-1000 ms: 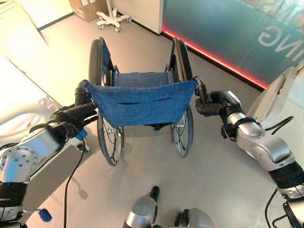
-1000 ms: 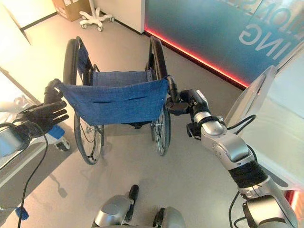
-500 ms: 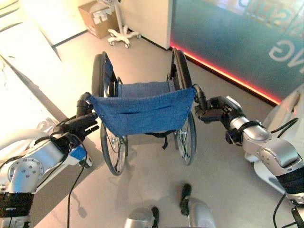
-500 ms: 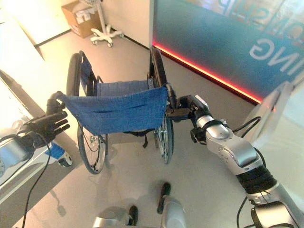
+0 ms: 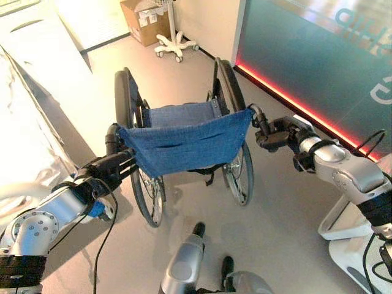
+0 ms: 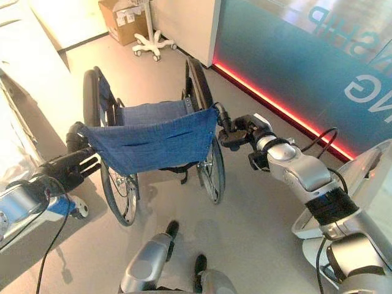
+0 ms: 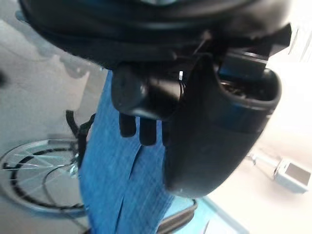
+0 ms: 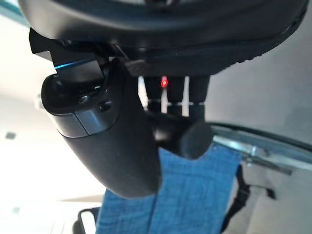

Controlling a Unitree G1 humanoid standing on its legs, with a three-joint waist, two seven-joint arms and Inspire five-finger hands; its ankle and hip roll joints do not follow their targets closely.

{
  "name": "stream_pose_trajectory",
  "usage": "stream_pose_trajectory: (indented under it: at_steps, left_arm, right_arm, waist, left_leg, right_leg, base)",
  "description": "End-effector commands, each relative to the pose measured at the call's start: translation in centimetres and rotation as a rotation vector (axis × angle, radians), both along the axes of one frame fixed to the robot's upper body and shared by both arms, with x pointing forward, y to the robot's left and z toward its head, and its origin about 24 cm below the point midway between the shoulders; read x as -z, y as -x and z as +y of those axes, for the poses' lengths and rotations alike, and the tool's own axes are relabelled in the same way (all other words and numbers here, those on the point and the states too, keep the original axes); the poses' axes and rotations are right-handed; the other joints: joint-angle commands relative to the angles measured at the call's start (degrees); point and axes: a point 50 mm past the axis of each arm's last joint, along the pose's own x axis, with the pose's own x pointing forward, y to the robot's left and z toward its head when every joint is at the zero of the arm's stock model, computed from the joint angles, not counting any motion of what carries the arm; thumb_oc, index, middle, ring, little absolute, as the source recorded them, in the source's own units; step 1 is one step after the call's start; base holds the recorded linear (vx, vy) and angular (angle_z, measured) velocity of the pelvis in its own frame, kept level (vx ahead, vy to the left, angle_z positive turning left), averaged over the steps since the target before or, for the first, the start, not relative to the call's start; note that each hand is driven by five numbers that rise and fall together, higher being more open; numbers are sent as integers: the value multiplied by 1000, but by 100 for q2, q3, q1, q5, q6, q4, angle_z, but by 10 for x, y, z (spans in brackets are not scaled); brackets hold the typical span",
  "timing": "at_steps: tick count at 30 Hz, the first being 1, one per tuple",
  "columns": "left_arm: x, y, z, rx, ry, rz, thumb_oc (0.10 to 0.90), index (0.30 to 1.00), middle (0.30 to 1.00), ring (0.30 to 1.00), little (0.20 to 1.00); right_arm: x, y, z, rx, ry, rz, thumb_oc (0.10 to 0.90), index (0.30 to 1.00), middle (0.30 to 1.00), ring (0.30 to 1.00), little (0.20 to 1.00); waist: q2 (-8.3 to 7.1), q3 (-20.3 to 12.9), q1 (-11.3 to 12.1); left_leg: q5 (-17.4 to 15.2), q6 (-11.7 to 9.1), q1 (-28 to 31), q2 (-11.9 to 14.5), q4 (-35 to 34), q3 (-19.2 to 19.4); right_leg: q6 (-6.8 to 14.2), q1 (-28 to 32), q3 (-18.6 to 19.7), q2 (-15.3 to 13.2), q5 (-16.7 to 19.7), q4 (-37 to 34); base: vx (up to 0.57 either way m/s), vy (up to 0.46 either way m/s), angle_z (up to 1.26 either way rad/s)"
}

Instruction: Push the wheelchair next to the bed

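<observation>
Now the wheelchair (image 5: pixel 184 141) stands on the floor just right of the bed (image 5: pixel 24 141). Each hand wraps one push handle behind its blue back, left hand (image 5: pixel 110 166) and right hand (image 5: pixel 278 131), so both sides roll together.

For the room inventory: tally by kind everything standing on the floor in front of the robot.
Wheelchair, blue cloth back, a robot hand on each push handle: 1
Bed, pale, along the robot's left: 1
Cardboard box, by the far wall: 1
White wheeled stand base, beside the box: 1
White unit, at the robot's right: 1
Total: 5
</observation>
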Motion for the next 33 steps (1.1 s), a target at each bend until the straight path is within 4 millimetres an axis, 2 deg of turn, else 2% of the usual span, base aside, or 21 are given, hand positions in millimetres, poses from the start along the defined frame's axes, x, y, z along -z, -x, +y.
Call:
stream_pose_trajectory:
  at_steps: [1,2,3,4,5,6,7,9,11,13,15,16,17,20,22,23,24,26,28,29,33]
  left_arm:
    - [-90,-18,37,-156,-124,-390,400,300,300,300,300]
    - [-91,-19,36,-152,-125,-392,400,300,300,300,300]
    - [-96,-22,36,-161,-132,-393,400,300,300,300,300]
    - [-99,-23,36,-155,-140,-386,400,300,300,300,300]
    - [-99,-23,36,-155,-141,-386,400,300,300,300,300]
    - [-103,-23,38,-150,-159,-382,400,300,300,300,300]
    - [-109,-23,40,-147,-187,-386,400,300,300,300,300]
    - [-118,-22,42,-151,-208,-400,400,300,300,300,300]
    - [-125,-22,41,-142,-215,-415,400,300,300,300,300]
    - [-134,-24,36,-115,-228,-438,400,300,300,300,300]
    - [-140,-26,31,-91,-233,-465,400,300,300,300,300]
    - [-143,-28,25,-80,-229,-479,400,300,300,300,300]
    - [-144,-28,24,-81,-228,-479,400,300,300,300,300]
    - [-152,-32,17,-79,-237,-469,400,300,300,300,300]
    - [-156,-31,19,-95,-243,-467,400,300,300,300,300]
    - [-153,-29,25,-110,-241,-455,400,300,300,300,300]
    - [-152,-28,26,-112,-239,-453,400,300,300,300,300]
    - [-144,-24,36,-136,-223,-432,400,300,300,300,300]
    - [-140,-21,38,-143,-220,-427,400,300,300,300,300]
    - [-129,-18,41,-159,-219,-425,400,300,300,300,300]
    - [-112,-14,43,-164,-201,-428,400,300,300,300,300]
  right_arm:
    - [-101,1,18,-99,8,-488,400,300,300,300,300]
    - [-100,1,17,-97,3,-485,400,300,300,300,300]
    - [-93,-3,19,-105,-26,-473,400,300,300,300,300]
    - [-91,-5,20,-111,-36,-470,400,300,300,300,300]
    - [-91,-5,20,-111,-37,-471,400,300,300,300,300]
    - [-90,-6,22,-118,-42,-465,400,300,300,300,300]
    - [-91,-7,26,-139,-40,-469,400,300,300,300,300]
    - [-95,-7,28,-154,-41,-487,400,300,300,300,300]
    - [-96,-7,30,-159,-36,-503,400,300,300,300,300]
    - [-100,-8,30,-154,-12,-520,400,300,300,300,300]
    - [-102,-9,25,-139,5,-541,400,300,300,300,300]
    - [-105,-9,20,-131,17,-557,400,300,300,300,300]
    - [-105,-9,20,-133,20,-559,400,300,300,300,300]
    - [-121,-8,25,-146,26,-565,400,300,300,300,300]
    - [-129,-6,32,-158,24,-564,400,300,300,300,300]
    - [-136,-5,35,-173,26,-554,400,300,300,300,300]
    - [-137,-5,36,-177,27,-553,400,300,300,300,300]
    - [-139,-6,39,-194,29,-536,400,300,300,300,300]
    - [-139,-7,40,-202,31,-532,400,300,300,300,300]
    - [-135,-7,42,-211,48,-522,400,300,300,300,300]
    - [-129,-8,45,-217,81,-517,400,300,300,300,300]
  waist:
    - [-462,-1214,-80]
    - [-482,-1242,-74]
    - [-594,-1349,74]
    - [-671,-1375,153]
    - [-676,-1380,153]
    - [-697,-1380,222]
    - [-695,-1362,266]
    - [-681,-1357,279]
    - [-575,-1368,242]
    - [-379,-1346,206]
    - [-280,-1189,143]
    - [-267,-1073,69]
    - [-261,-1044,44]
    - [-413,-984,-72]
    - [-467,-1013,-69]
    - [-529,-1144,-11]
    - [-527,-1155,-24]
    - [-618,-1302,61]
    - [-653,-1324,57]
    - [-739,-1337,97]
    - [-749,-1334,59]
  left_leg:
    - [532,1097,-205,-701,172,1306]
    - [419,1170,-164,-732,182,1324]
    - [119,1390,-94,-1009,180,1001]
    - [-50,1578,-27,-1109,252,979]
    - [-67,1595,-32,-1116,256,979]
    - [14,1737,14,-1103,213,985]
    - [46,1775,193,-1168,113,760]
    - [62,1768,292,-1193,118,509]
    - [70,1752,349,-1145,127,299]
    - [49,1659,475,-1066,237,-65]
    - [-115,1536,635,-983,479,-440]
    - [-377,1448,873,-963,654,-781]
    - [-445,1434,929,-958,690,-845]
    - [-1039,1196,1419,-673,774,-1337]
    - [-966,1099,1544,-491,655,-1354]
    - [-798,970,1576,-264,614,-1332]
    - [-791,960,1573,-250,614,-1343]
    - [-235,796,1401,118,863,-1334]
    - [-23,738,1307,214,996,-1294]
    - [453,662,1036,363,1407,-1061]
    - [611,677,709,432,2007,-686]
  right_leg:
    - [346,937,-2038,641,-493,-42]
    - [359,943,-2057,630,-537,-2]
    - [543,1059,-2103,590,-463,333]
    - [743,991,-2217,506,-123,810]
    - [765,973,-2217,494,-139,845]
    - [943,734,-2347,466,401,1485]
    - [1437,392,-2281,480,1231,2654]
    - [1633,132,-2072,474,1691,3119]
    - [1552,-142,-1986,274,1556,3029]
    - [1169,-398,-2201,-342,740,2536]
    - [984,-556,-2221,-683,482,1850]
    - [1001,-841,-1988,-1079,802,1239]
    - [1019,-857,-1955,-1134,864,1136]
    - [1380,-1114,-1405,-1888,1811,174]
    - [1458,-1113,-1438,-1914,1870,89]
    - [1532,-949,-1610,-1790,1609,-72]
    - [1533,-931,-1635,-1781,1598,-87]
    - [1399,-778,-1918,-1380,1035,75]
    - [1300,-729,-2049,-1285,934,79]
    - [1048,-552,-2318,-1072,817,-65]
    - [769,-375,-2631,-806,712,-213]
  base:
    - [503,-62,-48]
    - [551,-51,-27]
    - [490,-51,18]
    - [431,-39,35]
    - [273,-55,11]
    - [362,-62,-25]
    - [447,-103,-28]
    - [402,-131,14]
    - [314,-115,27]
    - [369,-184,12]
    - [303,-339,27]
    - [267,-359,59]
    - [344,-461,83]
    - [339,-464,92]
    - [305,-452,94]
    - [305,-431,75]
    - [307,-472,62]
    - [254,-416,67]
    - [147,-354,39]
    - [128,-410,24]
    - [118,-348,44]
